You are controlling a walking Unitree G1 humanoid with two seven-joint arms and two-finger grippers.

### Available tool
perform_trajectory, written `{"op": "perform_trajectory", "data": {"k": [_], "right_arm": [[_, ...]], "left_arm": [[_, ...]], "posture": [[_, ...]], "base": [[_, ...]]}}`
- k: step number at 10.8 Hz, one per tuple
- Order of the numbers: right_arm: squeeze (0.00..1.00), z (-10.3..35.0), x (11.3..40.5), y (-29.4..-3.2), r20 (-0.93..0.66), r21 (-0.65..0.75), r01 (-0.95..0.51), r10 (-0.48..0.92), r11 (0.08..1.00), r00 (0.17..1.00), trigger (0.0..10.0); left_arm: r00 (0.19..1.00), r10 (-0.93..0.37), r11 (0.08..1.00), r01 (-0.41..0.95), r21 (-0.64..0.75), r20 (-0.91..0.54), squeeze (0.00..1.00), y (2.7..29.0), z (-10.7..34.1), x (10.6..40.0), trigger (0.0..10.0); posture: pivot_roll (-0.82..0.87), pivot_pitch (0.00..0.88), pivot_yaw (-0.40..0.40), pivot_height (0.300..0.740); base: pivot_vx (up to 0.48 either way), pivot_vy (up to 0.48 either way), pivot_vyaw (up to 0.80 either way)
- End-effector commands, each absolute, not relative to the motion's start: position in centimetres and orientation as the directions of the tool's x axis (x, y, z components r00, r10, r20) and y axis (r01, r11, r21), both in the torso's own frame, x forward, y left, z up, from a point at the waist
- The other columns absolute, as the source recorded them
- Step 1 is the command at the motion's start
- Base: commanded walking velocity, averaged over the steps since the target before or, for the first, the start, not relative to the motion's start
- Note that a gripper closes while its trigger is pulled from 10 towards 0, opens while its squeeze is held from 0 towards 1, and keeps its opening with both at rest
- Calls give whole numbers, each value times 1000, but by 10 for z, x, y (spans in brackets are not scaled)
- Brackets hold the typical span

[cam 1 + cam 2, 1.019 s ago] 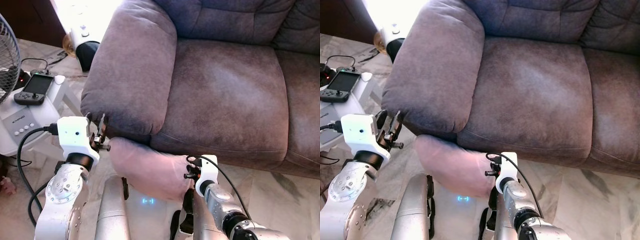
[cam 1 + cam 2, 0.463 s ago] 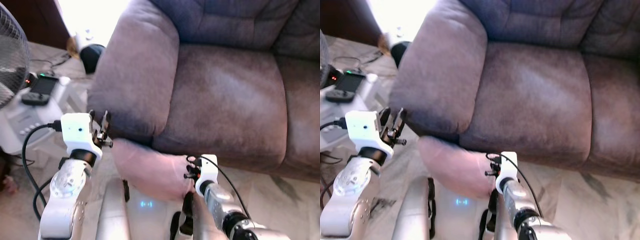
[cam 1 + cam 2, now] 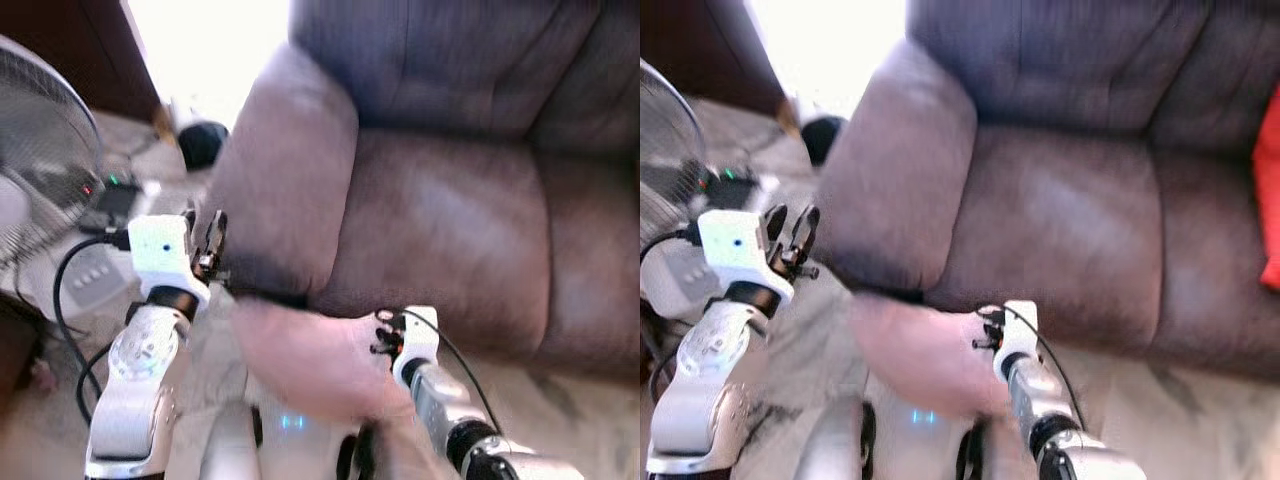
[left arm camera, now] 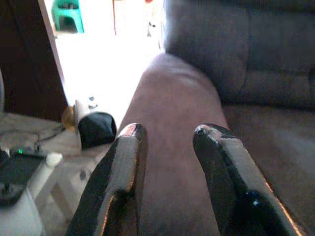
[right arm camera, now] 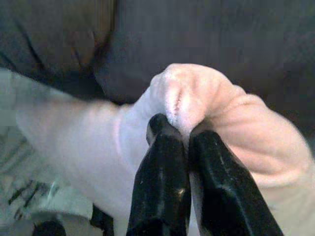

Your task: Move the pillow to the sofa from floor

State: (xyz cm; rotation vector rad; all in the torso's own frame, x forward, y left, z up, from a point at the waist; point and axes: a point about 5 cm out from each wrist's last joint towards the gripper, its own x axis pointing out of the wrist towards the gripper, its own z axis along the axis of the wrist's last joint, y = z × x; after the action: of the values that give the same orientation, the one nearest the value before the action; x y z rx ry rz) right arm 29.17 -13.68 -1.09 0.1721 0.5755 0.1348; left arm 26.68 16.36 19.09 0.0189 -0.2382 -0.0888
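In front of the sofa (image 3: 450, 230), low and close to the robot, the pink pillow (image 3: 310, 355) hangs in the air just before the front edge of the seat cushion and under the left armrest (image 3: 285, 180). The right tool (image 5: 183, 129) is clenched on a bunched fold of the pillow: in the right wrist view its two black fingers (image 5: 162, 162) press together with the pink cloth squeezed between them. The rest of the pillow spreads down and to the robot's left from this fold.

The left tool (image 4: 165, 135) is raised beside the outer face of the armrest, near it but grasping nothing. Its two fingers (image 4: 125, 162) stand apart, released, and they point along the top of the armrest.

To the robot's left stand a fan (image 3: 40, 160) and a white device (image 3: 85, 275) with a black cable, on the pale marbled floor (image 3: 560, 420). A red thing (image 3: 1268, 200) lies at the right end of the sofa seat. The head views are blurred.
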Motion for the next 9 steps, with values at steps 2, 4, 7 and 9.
{"op": "perform_trajectory", "data": {"k": [2,4,7,9], "right_arm": [[0,0,302,-148,-476,189,-42,129,981,870,10000],[0,-1,300,-150,-474,190,-31,119,981,872,10000],[0,-3,298,-156,-474,189,-2,93,982,876,10000],[0,9,307,-163,-413,170,-6,77,985,907,10000]], "left_arm": [[970,-91,996,89,19,224,0,164,187,272,10000],[971,-103,995,102,16,213,0,164,182,276,10000],[972,-114,993,114,10,204,0,163,177,283,10000],[976,-110,994,110,7,190,0,166,171,286,10000]], "posture": [[251,125,-116,740],[246,111,-109,740],[239,90,-102,740],[229,76,-95,740]], "base": [[0,0,0],[0,0,0],[0,0,0],[0,0,0]]}}
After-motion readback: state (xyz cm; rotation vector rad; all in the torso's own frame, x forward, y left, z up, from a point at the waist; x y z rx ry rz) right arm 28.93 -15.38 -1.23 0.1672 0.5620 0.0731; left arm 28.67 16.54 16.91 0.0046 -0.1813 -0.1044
